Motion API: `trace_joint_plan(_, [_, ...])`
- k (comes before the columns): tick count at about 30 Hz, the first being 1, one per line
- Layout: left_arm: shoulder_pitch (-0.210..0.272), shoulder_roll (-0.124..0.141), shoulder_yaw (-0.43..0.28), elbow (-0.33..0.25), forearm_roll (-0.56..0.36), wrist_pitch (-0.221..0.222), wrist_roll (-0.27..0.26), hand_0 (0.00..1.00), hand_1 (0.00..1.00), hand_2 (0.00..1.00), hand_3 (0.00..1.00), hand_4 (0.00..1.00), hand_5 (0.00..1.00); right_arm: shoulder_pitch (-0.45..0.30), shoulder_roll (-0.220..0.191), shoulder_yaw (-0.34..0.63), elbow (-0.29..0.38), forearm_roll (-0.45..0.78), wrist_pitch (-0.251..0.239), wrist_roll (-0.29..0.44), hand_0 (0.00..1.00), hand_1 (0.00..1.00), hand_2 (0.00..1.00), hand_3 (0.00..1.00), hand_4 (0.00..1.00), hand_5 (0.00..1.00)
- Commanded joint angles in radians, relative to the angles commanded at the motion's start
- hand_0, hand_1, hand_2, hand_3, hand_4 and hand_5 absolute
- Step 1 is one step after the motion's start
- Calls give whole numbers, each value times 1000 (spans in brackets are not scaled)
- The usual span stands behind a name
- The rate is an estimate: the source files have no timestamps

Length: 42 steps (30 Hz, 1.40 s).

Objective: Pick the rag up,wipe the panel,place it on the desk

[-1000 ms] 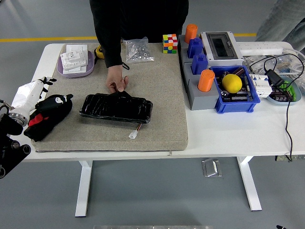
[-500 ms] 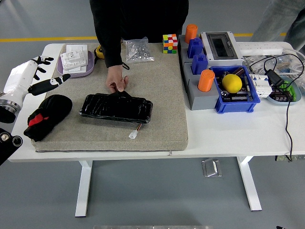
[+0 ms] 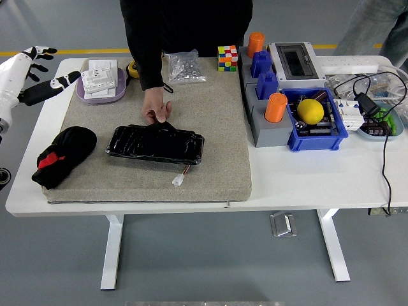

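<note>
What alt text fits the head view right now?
A person's hand pinches the far edge of a glossy black panel lying on a grey mat. A black-and-red rag lies on the mat's left end, untouched. The robot's left hand hovers open at the table's far left.

surface: white table (image 3: 191, 199) | centre-left: grey felt mat (image 3: 210, 140) | far left: purple tray (image 3: 102, 95) | right: grey block stand (image 3: 258, 127), blue bin (image 3: 317, 137), electrical box (image 3: 293, 60), power strip (image 3: 347, 64), black cable (image 3: 384, 159)
</note>
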Motion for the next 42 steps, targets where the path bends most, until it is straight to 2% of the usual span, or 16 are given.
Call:
trace_joint_plan(7, [-1, 15, -2, -24, -68, 7, -11, 415, 624, 763, 806, 998, 870, 1, 8, -7, 0, -2, -3, -1, 784, 693, 723, 655, 998, 553])
trace_joint_plan(9, [9, 14, -12, -22, -83, 9, -15, 415, 621, 761, 805, 998, 840, -1, 14, -6, 0, -5, -6, 0, 785, 693, 723, 654, 998, 552])
trace_joint_plan(18, [57, 6, -58, -26, -98, 17, -27, 414, 620, 758, 803, 998, 825, -10, 33, 2, 0, -14, -10, -1, 785, 693, 723, 654, 998, 552])
trace_joint_plan(32, [57, 3, -90, -33, -105, 23, -24, 412, 620, 752, 799, 993, 813, -12, 33, 10, -3, -15, -8, 1, 785, 693, 723, 653, 998, 551])
trace_joint_plan(42, [49, 3, -88, -24, -114, 22, -26, 410, 617, 749, 798, 981, 796, -12, 29, 14, -2, -12, -7, 1, 785, 693, 723, 652, 998, 550])
